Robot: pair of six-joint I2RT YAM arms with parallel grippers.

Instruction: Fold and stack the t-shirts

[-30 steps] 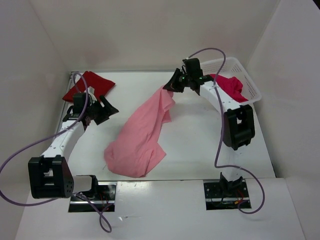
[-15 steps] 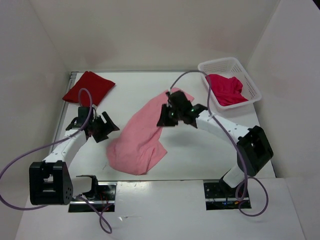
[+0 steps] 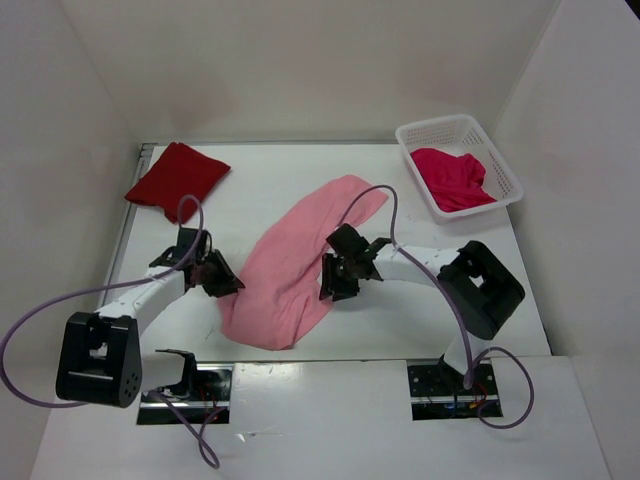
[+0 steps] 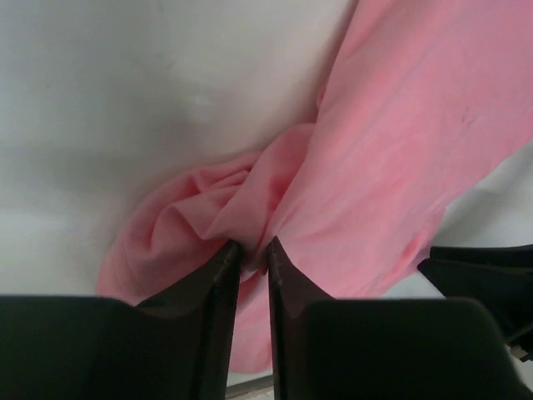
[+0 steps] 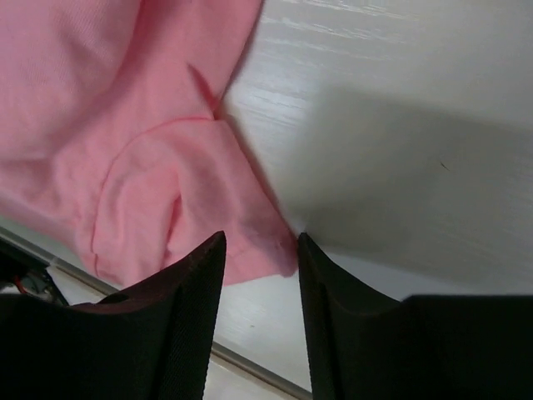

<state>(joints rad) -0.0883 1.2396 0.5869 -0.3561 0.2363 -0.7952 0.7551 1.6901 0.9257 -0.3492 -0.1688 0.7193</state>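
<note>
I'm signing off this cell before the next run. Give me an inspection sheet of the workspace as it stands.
Surface: white table, no spills seen.
Job's things: pink shirt unfolded mid-table; dark red shirt folded far left; magenta shirt bunched in basket.
Clutter: nothing seen.
Grippers: left gripper shut on pink shirt fold; right gripper open at its hem.
Cables: purple cables loop loosely from both arms.
Surroundings: plain white walls.

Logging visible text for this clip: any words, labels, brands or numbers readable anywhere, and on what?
None readable in any view. The light pink cloth t-shirt, the dark red cloth t-shirt, the magenta-crimson cloth t-shirt and the white plastic lattice basket holding it all show no print, tag or label.
</note>
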